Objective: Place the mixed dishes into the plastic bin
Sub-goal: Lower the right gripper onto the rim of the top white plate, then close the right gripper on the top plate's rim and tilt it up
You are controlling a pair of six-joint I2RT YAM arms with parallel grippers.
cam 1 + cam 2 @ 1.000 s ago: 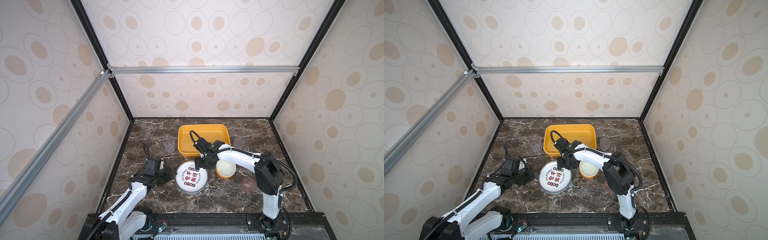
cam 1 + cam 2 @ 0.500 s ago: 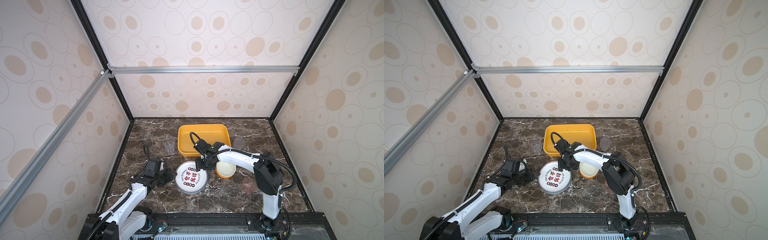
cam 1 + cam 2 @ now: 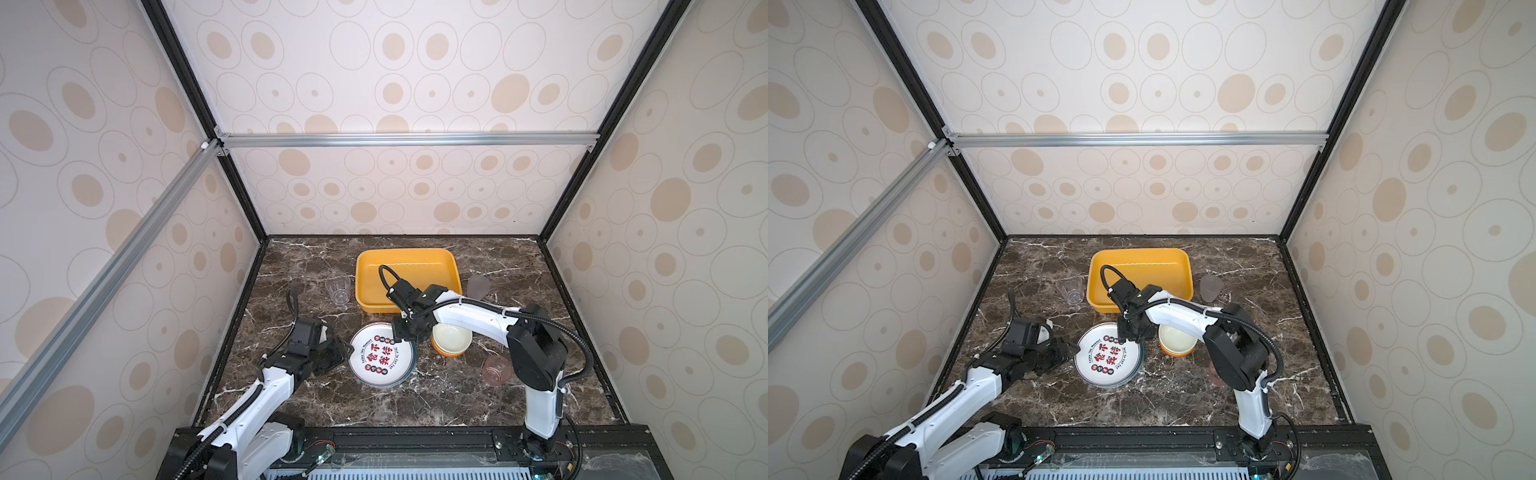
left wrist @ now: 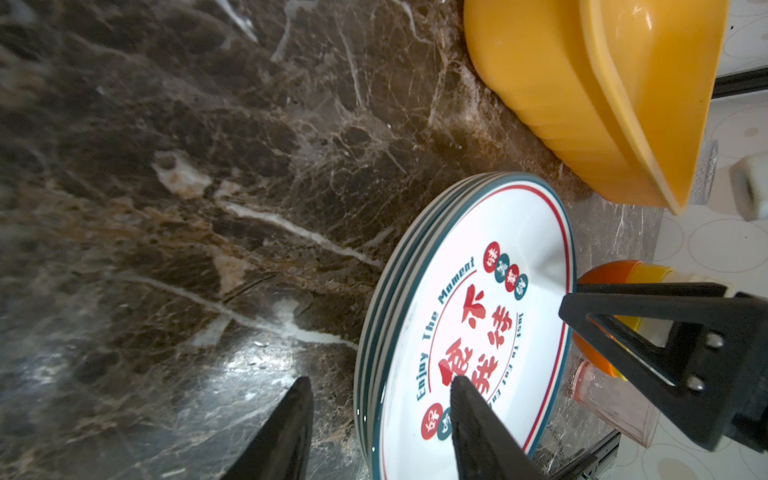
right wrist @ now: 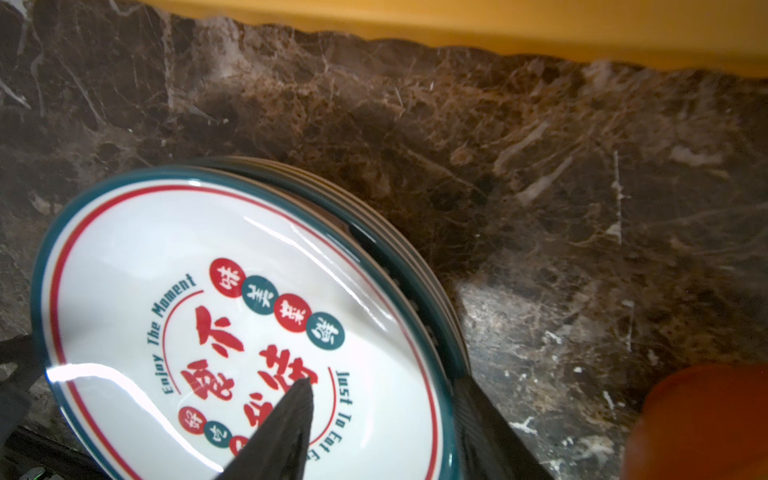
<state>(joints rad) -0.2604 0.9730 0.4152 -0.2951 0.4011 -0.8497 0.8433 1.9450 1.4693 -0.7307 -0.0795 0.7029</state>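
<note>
The top plate (image 5: 124, 270) has its rim between the right hand (image 5: 386, 380) jaws; whether clamped, I cannot tell. The left hand (image 4: 380, 380), half open, straddles the plate stack (image 4: 376, 316) opposite.

The top plate (image 5: 124, 270) is showing "Enjoy The Moment" and "Just To Eat" in dark green around large red Chinese characters, 不 among them; small circles are carrying 好 and 吃.
</note>
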